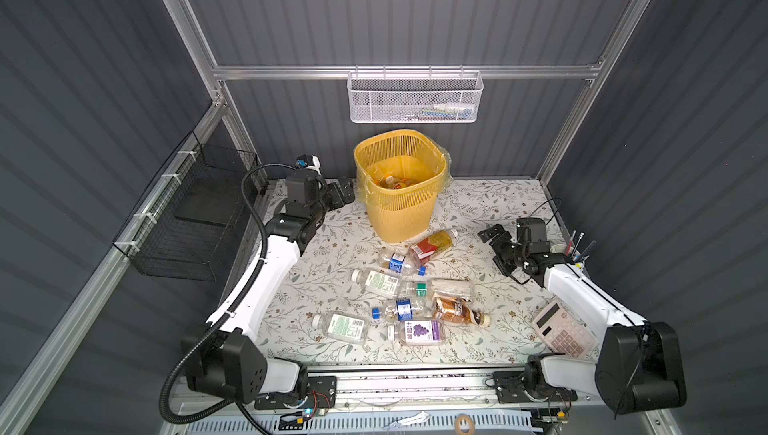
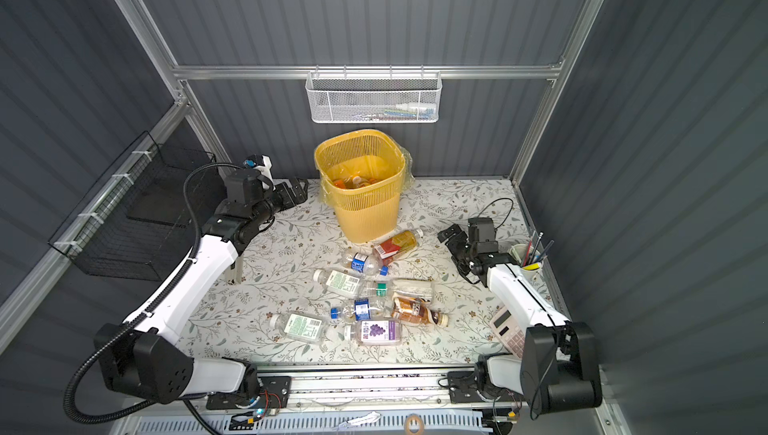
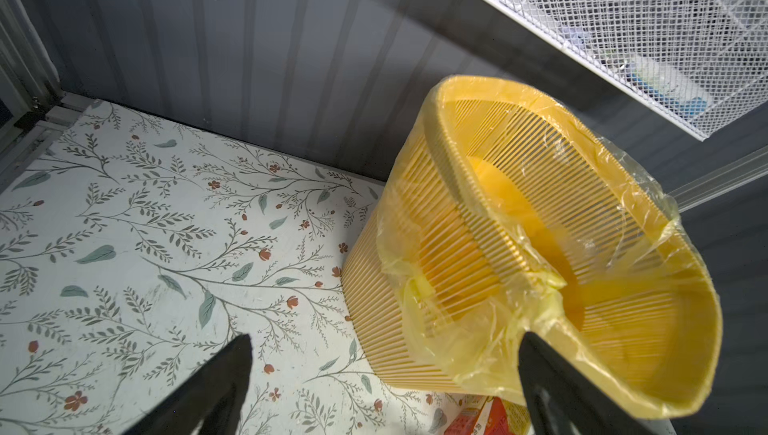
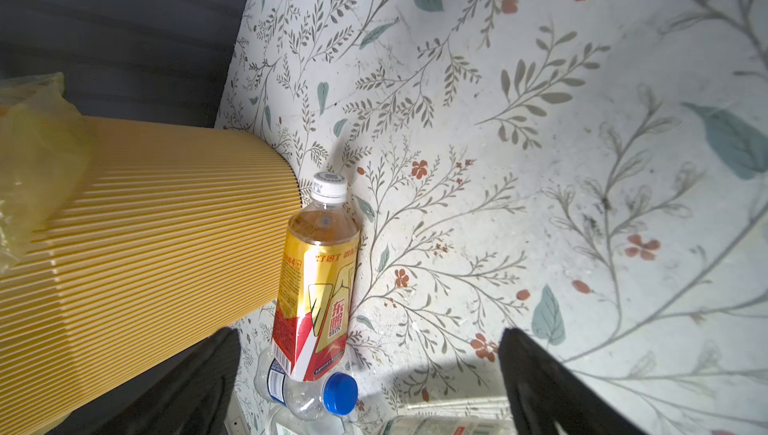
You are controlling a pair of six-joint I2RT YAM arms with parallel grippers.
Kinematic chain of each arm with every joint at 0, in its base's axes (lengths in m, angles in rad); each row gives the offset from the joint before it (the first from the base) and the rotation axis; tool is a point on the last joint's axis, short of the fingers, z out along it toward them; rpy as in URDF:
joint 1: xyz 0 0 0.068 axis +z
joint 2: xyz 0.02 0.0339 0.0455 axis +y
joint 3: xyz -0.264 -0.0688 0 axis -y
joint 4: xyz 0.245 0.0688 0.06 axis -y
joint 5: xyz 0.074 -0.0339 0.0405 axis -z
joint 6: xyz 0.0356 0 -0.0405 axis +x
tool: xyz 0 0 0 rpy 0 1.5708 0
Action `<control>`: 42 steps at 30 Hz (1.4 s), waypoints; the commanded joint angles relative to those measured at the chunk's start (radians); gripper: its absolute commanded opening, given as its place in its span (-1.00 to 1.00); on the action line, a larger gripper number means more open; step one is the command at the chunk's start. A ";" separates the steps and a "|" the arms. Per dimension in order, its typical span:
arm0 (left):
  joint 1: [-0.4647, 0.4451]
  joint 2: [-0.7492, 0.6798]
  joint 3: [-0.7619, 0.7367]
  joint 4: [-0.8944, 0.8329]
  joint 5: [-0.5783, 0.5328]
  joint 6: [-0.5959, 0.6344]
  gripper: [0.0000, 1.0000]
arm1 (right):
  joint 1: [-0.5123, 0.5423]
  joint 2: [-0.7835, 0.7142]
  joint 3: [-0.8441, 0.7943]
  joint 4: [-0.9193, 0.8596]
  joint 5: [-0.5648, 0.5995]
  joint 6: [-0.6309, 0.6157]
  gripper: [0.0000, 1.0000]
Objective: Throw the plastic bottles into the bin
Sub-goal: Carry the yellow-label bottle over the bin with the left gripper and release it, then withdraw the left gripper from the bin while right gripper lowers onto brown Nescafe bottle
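- Left hand (image 1: 345, 194): released, jaws wide and empty, held just left of the bin's rim, above the far left of the surface (image 1: 316, 254).
- Bin (image 1: 399, 212): upright at far centre, with some bottles inside.
- Plastic bottles (image 1: 399, 300): the rest lie scattered nearer. The red-and-yellow bottle (image 1: 432, 243) lies just beside the bin's base.
- Right hand (image 1: 494, 246): released, empty, right of that bottle.
- Step: between throws. The next move likely calls for lowering onto one bottle and closing across its body.
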 commanded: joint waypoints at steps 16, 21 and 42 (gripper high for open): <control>-0.015 -0.118 -0.191 0.012 0.010 0.053 0.99 | 0.077 -0.302 -0.127 -0.358 0.091 0.304 0.98; -0.016 -0.115 -0.221 0.022 0.012 0.054 0.99 | 0.138 -0.423 -0.156 -0.479 0.094 0.402 0.88; -0.026 -0.155 -0.307 0.020 0.029 0.076 1.00 | 0.703 -0.247 0.023 -0.595 0.389 -0.334 0.84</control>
